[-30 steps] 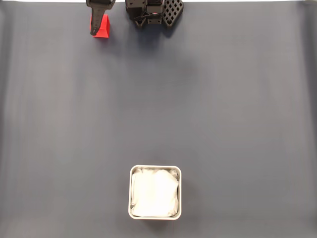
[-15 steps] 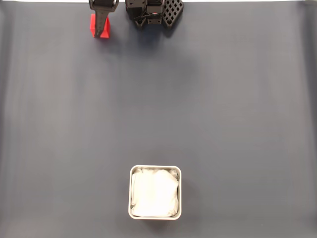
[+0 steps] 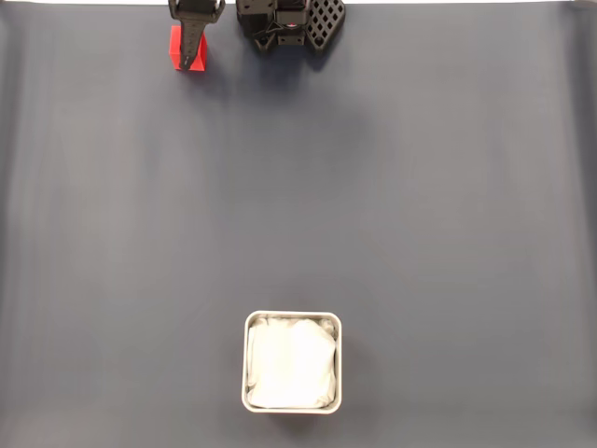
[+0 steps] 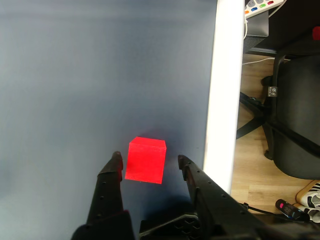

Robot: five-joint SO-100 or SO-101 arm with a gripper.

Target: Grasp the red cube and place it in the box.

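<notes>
The red cube sits on the dark mat at the far top left of the fixed view, partly covered by my black gripper hanging over it. In the wrist view the red cube lies between my two black fingertips, one on each side with small gaps, so the gripper is open around it. The box, pale-rimmed with white paper lining, stands near the bottom centre of the mat, far from the cube.
The arm's black base stands at the top edge, right of the cube. In the wrist view the white table edge runs close beside the cube, with an office chair and wooden floor beyond. Bare mat lies between cube and box.
The gripper shifted slightly sideways over the cube a second ago. Since half a second ago it has barely moved.
</notes>
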